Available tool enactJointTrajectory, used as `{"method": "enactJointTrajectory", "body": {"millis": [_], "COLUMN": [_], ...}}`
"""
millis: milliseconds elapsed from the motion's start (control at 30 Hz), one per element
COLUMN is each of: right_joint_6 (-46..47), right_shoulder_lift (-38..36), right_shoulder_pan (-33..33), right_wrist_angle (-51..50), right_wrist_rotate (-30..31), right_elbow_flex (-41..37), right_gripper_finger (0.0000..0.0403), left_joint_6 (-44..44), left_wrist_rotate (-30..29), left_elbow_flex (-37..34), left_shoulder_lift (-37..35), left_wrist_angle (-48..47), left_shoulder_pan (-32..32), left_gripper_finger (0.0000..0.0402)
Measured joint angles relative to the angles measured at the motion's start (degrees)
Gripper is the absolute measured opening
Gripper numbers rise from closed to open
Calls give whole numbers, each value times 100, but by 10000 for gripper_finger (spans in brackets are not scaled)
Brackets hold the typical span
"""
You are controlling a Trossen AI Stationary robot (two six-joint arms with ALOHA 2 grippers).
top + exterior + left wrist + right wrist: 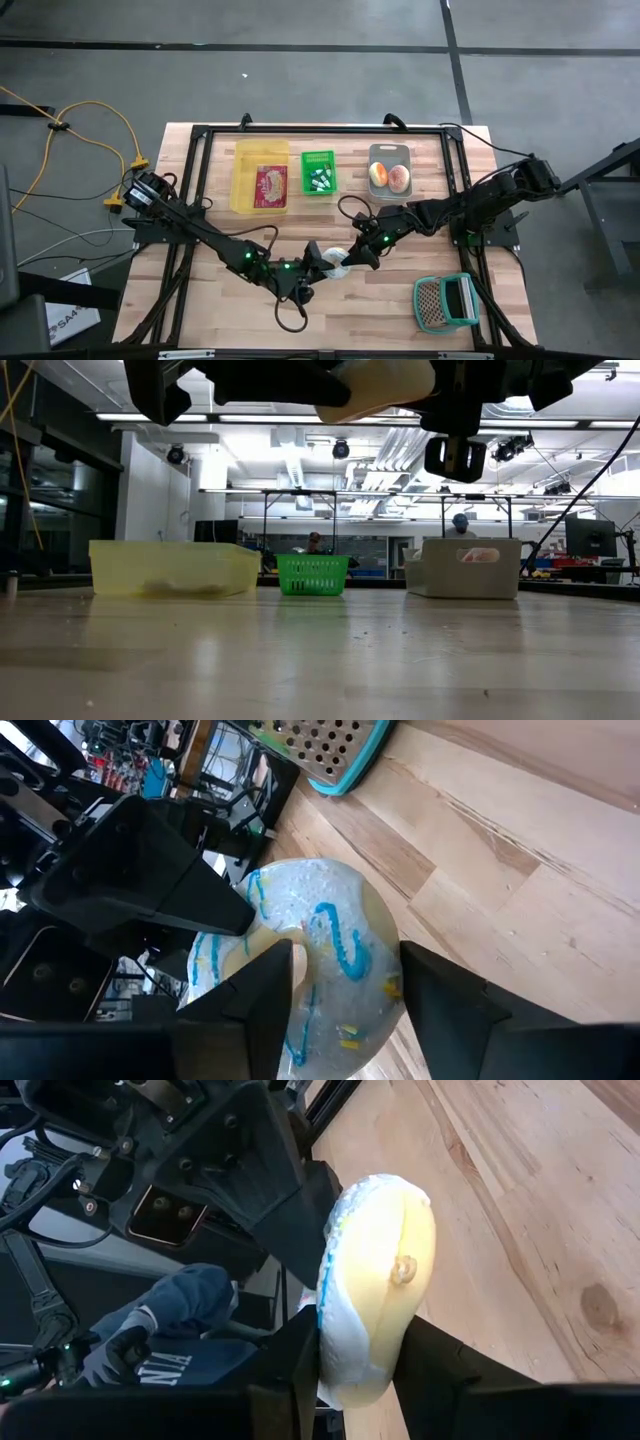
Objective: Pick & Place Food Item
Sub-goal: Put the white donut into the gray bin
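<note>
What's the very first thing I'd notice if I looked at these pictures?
Probably the frosted donut with blue squiggles, held up above the table's front middle between the right claw and the left claw. Behind it sit a yellow bin, a green basket and a grey tray.

On the wooden surface, a teal grater lies at five o'clock; a yellow cable runs on the floor at ten o'clock.
</note>
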Motion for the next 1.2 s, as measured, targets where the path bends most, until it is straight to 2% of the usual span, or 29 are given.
{"method": "enactJointTrajectory", "body": {"millis": [400, 633, 800, 933, 1200], "right_joint_6": [0, 0, 0, -13, -7], "right_shoulder_lift": [0, 0, 0, 0, -90], "right_shoulder_pan": [0, 0, 1, -16, -754], "right_wrist_angle": [0, 51, 129, 129, 94], "right_wrist_rotate": [2, 2, 37, 378, 479], "right_elbow_flex": [0, 0, 0, 0, 2], "right_gripper_finger": [100, 100, 100, 100, 100], "left_joint_6": [2, -10, -260, -399, -518], "left_wrist_rotate": [-9, -745, -761, -761, -778], "left_elbow_flex": [0, 0, 0, 0, 0], "left_shoulder_lift": [0, 0, 0, 0, 0], "left_wrist_angle": [48, 48, 63, 63, 55], "left_shoulder_pan": [-237, -557, -700, -735, -732], "left_gripper_finger": [179, 179, 179, 179, 179]}}
